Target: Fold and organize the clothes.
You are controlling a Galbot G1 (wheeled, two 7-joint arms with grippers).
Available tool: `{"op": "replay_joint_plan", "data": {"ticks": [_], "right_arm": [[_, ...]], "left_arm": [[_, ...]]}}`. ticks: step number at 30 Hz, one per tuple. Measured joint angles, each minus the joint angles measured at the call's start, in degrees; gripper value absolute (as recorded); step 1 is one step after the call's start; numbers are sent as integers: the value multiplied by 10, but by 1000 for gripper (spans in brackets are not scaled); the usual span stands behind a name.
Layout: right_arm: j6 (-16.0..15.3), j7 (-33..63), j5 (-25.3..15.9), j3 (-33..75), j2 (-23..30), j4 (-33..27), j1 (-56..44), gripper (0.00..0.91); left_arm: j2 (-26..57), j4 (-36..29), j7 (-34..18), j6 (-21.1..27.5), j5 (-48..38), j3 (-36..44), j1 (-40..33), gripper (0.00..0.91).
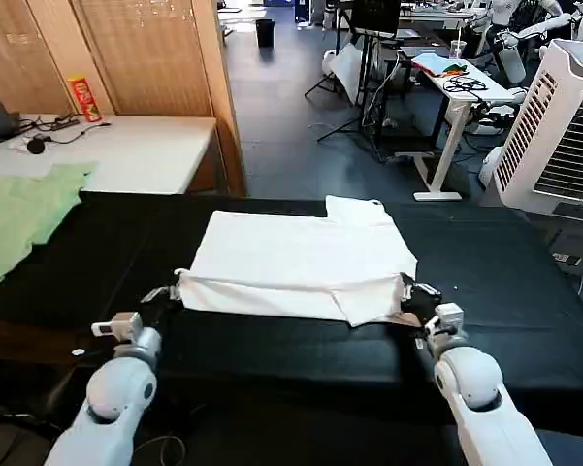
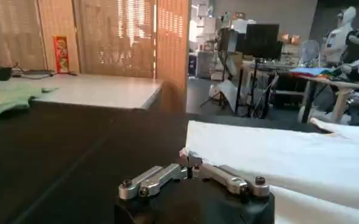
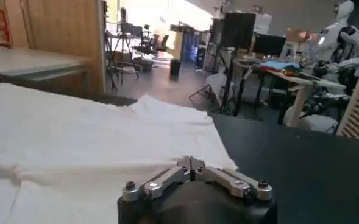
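Fingers of the left gripper (image 1: 178,283) are closed on the near left corner of the white T-shirt (image 1: 301,262); fingers of the right gripper (image 1: 409,291) are closed on its near right corner. Both wrist views confirm cloth pinched at the fingertips. Between the two grips the near edge runs taut and slightly raised above the black counter (image 1: 524,291). The shirt lies plain side up, centred on the counter, one sleeve (image 1: 354,209) projecting at the far edge. Bare black surface surrounds it on all sides, widest to the left and right. A pale green garment (image 1: 24,214) lies well apart at the counter's left end.
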Motion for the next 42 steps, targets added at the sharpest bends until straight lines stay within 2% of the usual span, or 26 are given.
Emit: {"op": "replay_joint_plan", "data": {"ticks": [4, 9, 16, 19, 27, 31, 32, 33, 34, 35, 37, 39, 41, 42], "right_arm": [[-41, 1, 25, 7, -15, 35, -23, 878], [-86, 22, 50, 28, -38, 106, -73, 878], [-93, 23, 49, 55, -39, 158, -133, 868], [-93, 23, 49, 62, -37, 164, -151, 790], [-93, 30, 47, 71, -26, 159, -175, 702], [-93, 31, 47, 73, -21, 155, -181, 595], [-92, 31, 47, 73, -20, 155, -182, 556], [-91, 31, 46, 74, -19, 154, -183, 478], [-90, 31, 46, 74, -18, 153, -183, 449], [-89, 31, 45, 74, -17, 152, -183, 263], [-88, 31, 45, 74, -16, 151, -182, 107], [-88, 30, 43, 72, -15, 149, -181, 78], [-88, 31, 43, 71, -14, 149, -181, 68], [-88, 31, 43, 71, -14, 149, -182, 68]], "left_arm": [[-3, 12, -12, 14, 0, 8, -16, 878], [-2, 10, -11, 20, 1, 4, -11, 878], [4, -11, 2, 26, 2, -8, 17, 878], [2, -18, 6, 31, 2, -9, 32, 878], [2, -17, 16, 43, -35, -20, 51, 878], [3, -12, 17, 44, -47, -25, 52, 878], [3, -12, 17, 44, -48, -25, 52, 790], [3, -12, 18, 44, -50, -26, 53, 751], [3, -12, 19, 44, -50, -26, 54, 712], [3, -12, 20, 45, -51, -26, 54, 575], [3, -12, 23, 45, -50, -26, 55, 156], [3, -12, 26, 44, -48, -26, 57, 59], [3, -14, 26, 44, -47, -26, 59, 0], [3, -16, 26, 44, -46, -26, 61, 0]]}}
